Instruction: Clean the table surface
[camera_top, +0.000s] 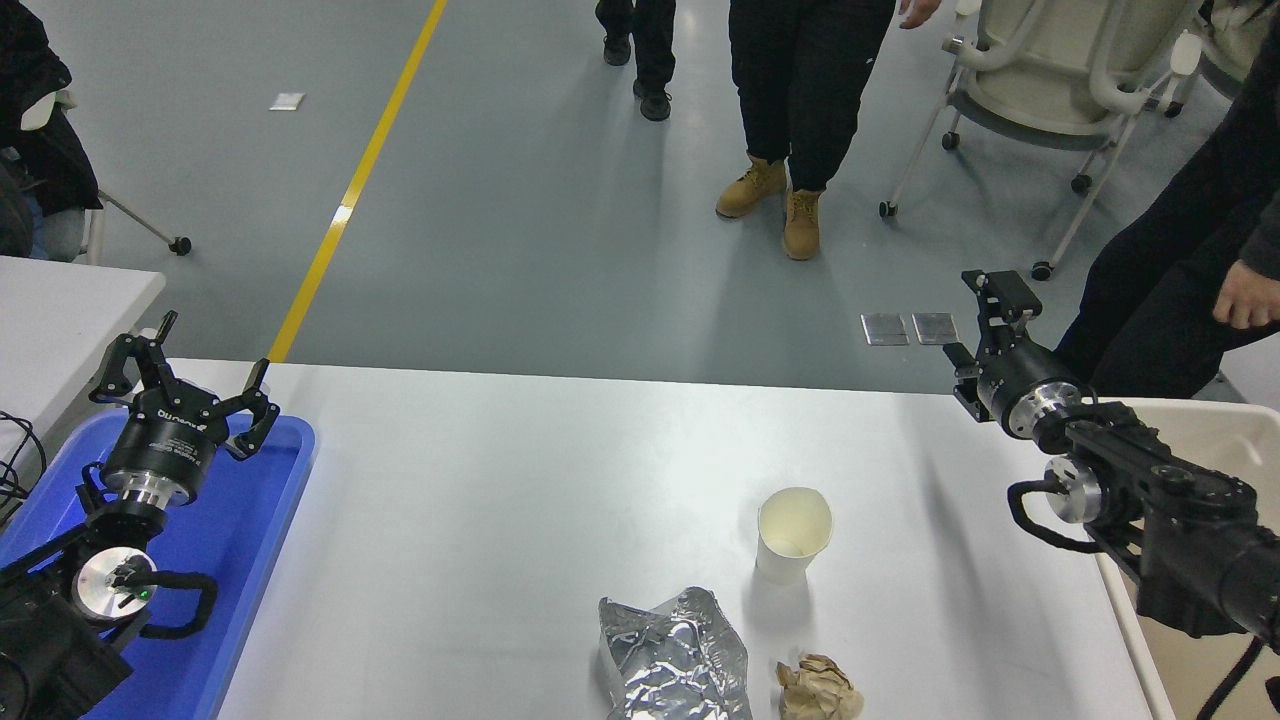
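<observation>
Counter surface (500, 500): white top spanning the middle of the view; three pieces of litter are grouped at its near right.
Paper cup (792, 533): upright, mouth open, apart from the other litter.
Foil bag (672, 657): crumpled, lying flat at the near edge, left of the cup.
Brown paper wad (817, 688): just beside the foil bag, below the cup.
Blue tray (240, 560): at the counter's left end, under the parked arm.
Beige bin (1190, 440): at the right end, judged the drop point for litter.
Left gripper (188, 375): parked over the tray, fingers spread wide, nothing held.
Right gripper (985, 315): raised past the far right edge, well apart from the litter; fingers open, no object is seen held.
Stage: judged early, nothing removed yet.
</observation>
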